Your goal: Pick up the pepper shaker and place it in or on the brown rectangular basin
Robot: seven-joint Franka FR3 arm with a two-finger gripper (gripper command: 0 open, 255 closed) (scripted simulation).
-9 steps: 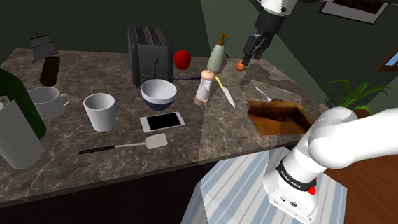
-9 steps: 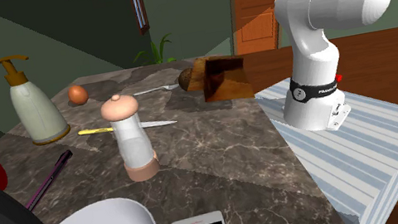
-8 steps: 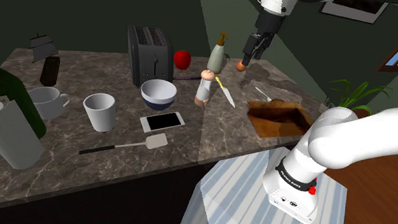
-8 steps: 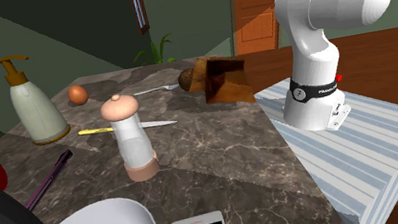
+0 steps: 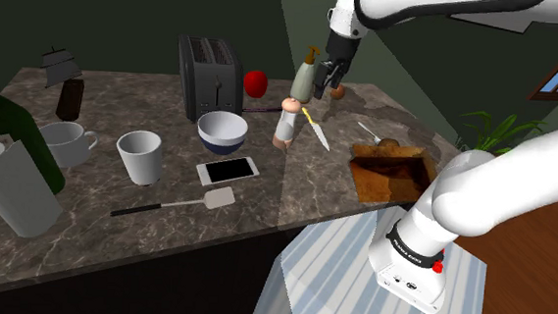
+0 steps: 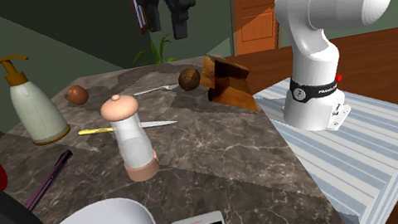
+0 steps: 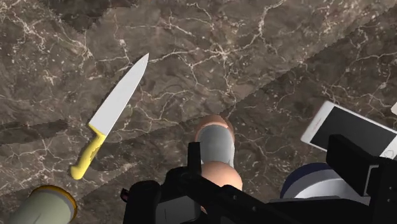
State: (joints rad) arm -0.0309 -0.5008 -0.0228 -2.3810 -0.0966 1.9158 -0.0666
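Arches high from the stand over the dark marble worktop (image 5: 89, 190), hanging the black gripper (image 5: 325, 80) fingers-down, spread wide and empty, above the pink-capped pale cylindrical pepper shaker (image 5: 288, 122). Finds it upright mid-worktop beside a yellow-handled knife (image 5: 317, 131), well apart from the brown rectangular basin (image 5: 394, 167) at the stand-side corner.

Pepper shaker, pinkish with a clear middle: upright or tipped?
Upright. The pinkish pepper shaker stands on its base on the dark marble counter, round knob on top, in both exterior views.
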